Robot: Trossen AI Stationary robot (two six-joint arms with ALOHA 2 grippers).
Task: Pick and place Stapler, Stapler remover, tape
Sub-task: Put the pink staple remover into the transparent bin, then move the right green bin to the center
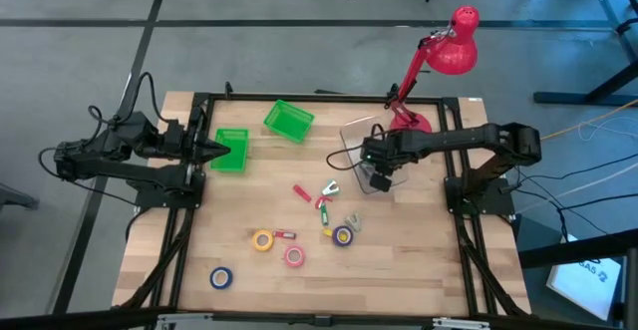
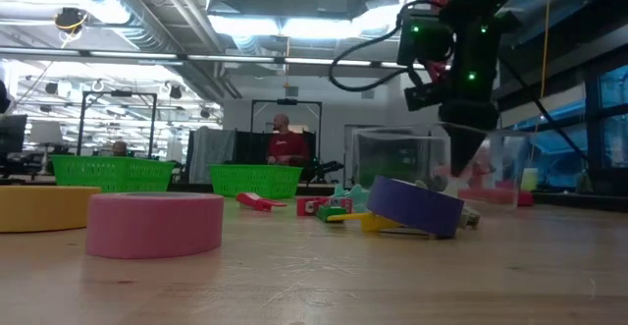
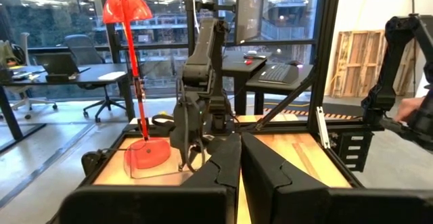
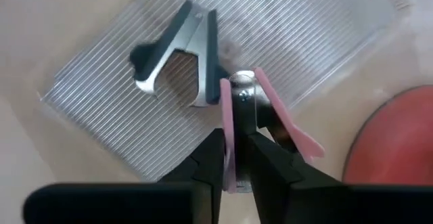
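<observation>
My right gripper (image 4: 237, 149) points down into a clear ribbed box (image 1: 357, 143), shut on a pink staple remover (image 4: 243, 105). A black staple remover (image 4: 177, 51) lies on the box floor beside it. In the low view the right gripper (image 2: 461, 148) stands at the clear box (image 2: 392, 163). My left gripper (image 1: 221, 151) waits shut over a green bin (image 1: 233, 153) at the table's left. Yellow (image 1: 263, 239), pink (image 1: 294, 256) and blue (image 1: 221, 277) tape rolls lie flat on the near part of the table. Another blue roll (image 1: 343, 235) leans tilted on small items. My right gripper pinches the pink staple remover between its two fingers, from above, pointing down. One pink handle (image 4: 226, 126) runs between the fingertips. The other handle (image 4: 287, 126) splays out to the side, and the hinge end points away from the fingers. Whether it touches the box floor cannot be told.
A second green bin (image 1: 288, 120) sits tilted near the far edge. A red desk lamp (image 1: 451, 51) stands on its base (image 1: 411, 123) just behind the clear box. Small red and green stationery items (image 1: 324, 198) lie mid-table. Bare wood lies at the table's near right.
</observation>
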